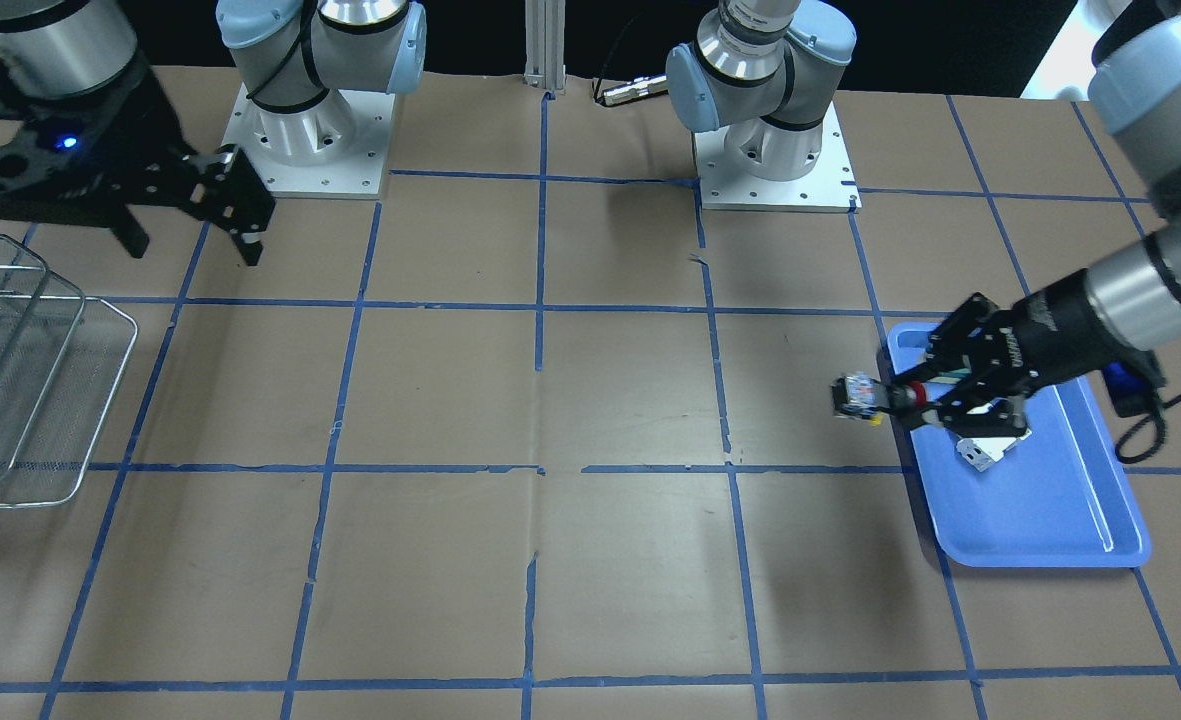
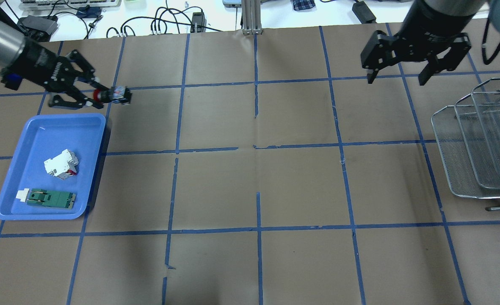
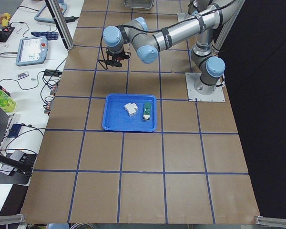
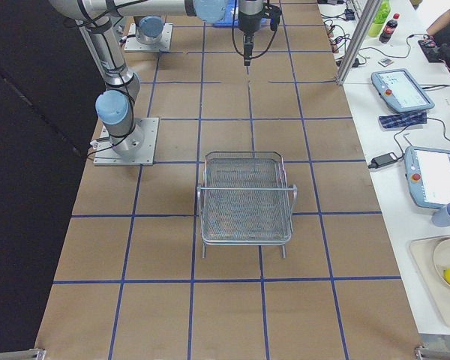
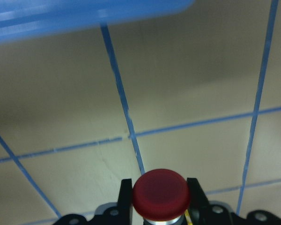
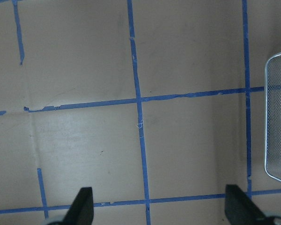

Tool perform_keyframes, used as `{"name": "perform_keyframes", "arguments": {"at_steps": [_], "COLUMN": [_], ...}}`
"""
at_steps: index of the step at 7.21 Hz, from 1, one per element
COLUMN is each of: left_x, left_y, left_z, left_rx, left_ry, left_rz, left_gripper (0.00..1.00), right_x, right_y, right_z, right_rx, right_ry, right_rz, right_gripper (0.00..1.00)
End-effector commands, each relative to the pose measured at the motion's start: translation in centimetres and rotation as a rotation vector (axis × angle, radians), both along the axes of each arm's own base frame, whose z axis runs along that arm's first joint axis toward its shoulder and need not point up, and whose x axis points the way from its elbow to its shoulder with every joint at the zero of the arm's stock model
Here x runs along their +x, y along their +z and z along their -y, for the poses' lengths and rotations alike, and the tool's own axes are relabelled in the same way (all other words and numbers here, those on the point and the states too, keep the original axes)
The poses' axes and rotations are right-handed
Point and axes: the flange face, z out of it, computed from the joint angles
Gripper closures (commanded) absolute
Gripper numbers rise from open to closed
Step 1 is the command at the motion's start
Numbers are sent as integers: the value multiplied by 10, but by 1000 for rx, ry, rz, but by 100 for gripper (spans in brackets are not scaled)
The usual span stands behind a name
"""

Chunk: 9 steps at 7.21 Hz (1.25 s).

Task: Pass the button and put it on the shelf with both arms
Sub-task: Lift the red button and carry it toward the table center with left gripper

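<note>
We find the button (image 2: 115, 94) held in the air by the left fingers (image 5: 126, 199), which are clenched on either side of its neck just under the red cap. It hangs just past the far corner of the blue tray (image 2: 42, 131) and well apart from the shelf (image 2: 457, 169) at the other end of the worktop (image 2: 254, 186). The right fingers (image 6: 82, 208) are spread wide and hold nothing, waiting near the shelf. We judge the button to be light and rigid, so it should need only modest squeeze. Its smooth, rounded cap looks likely to slip or twist in a grip. The dark body juts out free toward the middle of the worktop, and we would have the right fingers take it there, across its flatter sides. The white block (image 2: 61, 163) and green board (image 2: 51, 198) lie in the tray.
</note>
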Motion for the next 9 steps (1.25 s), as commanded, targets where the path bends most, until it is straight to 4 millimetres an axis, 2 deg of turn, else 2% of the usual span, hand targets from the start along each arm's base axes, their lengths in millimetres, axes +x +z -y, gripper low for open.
{"name": "perform_keyframes", "arguments": {"at_steps": [1, 2, 3, 4, 5, 7, 8, 9], "left_x": [-116, -151, -188, -225, -255, -273, -285, -296], "left_y": [2, -1, -5, -20, -25, -36, -37, -37], "left_z": [-30, -42, -52, -52, -57, -59, -65, -70], "left_rx": [71, 89, 99, 92, 68, 87, 92, 96], "left_ry": [-21, -36, -29, 1, 60, 183, 164, 147], "left_rz": [-100, -173, -210, -207, -207, -220, -217, -215], "left_gripper": [100, 100, 100, 100, 100, 100, 100, 100], "right_x": [-83, -121, -151, -162, -162, -145, -141, -127], "right_y": [-26, -40, -63, -75, -85, -101, -111, -116], "right_z": [24, 29, 35, 30, 30, 31, 34, 27], "right_rx": [28, 37, 72, 111, 134, 186, 205, 243], "right_ry": [34, 48, 14, -29, -63, -106, -116, -125], "right_rz": [105, 181, 295, 446, 581, 828, 904, 981], "right_gripper": [0, 0, 0, 0, 0, 0, 0, 0]}}
